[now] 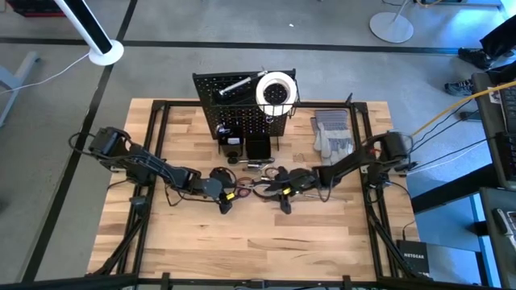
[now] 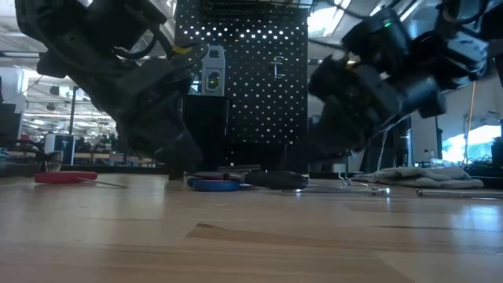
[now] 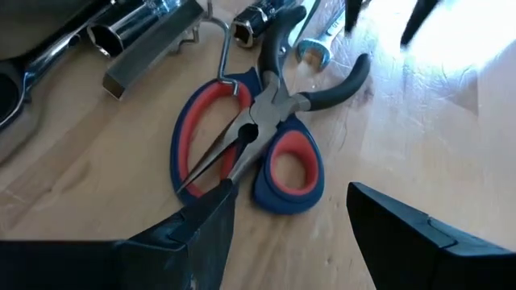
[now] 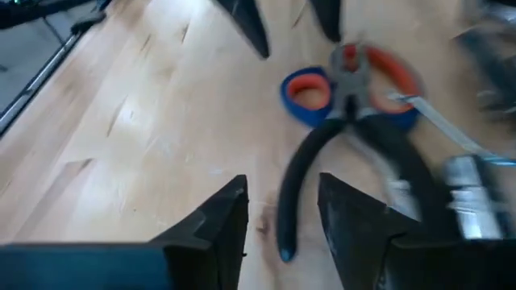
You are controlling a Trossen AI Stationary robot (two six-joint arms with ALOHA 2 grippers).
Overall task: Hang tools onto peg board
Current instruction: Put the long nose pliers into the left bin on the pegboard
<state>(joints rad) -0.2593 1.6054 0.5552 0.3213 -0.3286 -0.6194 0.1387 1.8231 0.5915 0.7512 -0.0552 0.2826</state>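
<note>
Black-handled needle-nose pliers [image 3: 274,105] lie on the table across blue-and-red scissors [image 3: 242,153], in front of the upright black peg board [image 1: 242,109]. A white tape roll [image 1: 276,90] and a silver tool [image 1: 234,86] hang on the board. My left gripper [image 3: 294,221] is open, low over the table just short of the scissors' blue handle loops. My right gripper [image 4: 282,217] is open, and its fingers stand on either side of the free end of one pliers handle [image 4: 286,229]. Both grippers face each other across the tools in the high view, the left gripper [image 1: 226,197] and the right gripper [image 1: 282,195].
Grey gloves [image 1: 332,135] lie right of the board. Metal sockets and a square bar [image 3: 145,36] and a wrench end [image 3: 310,50] lie beyond the scissors. A red-handled tool [image 2: 63,177] lies to the left. Small black bins [image 1: 258,147] sit at the board's foot. Bare wood lies toward the near edge.
</note>
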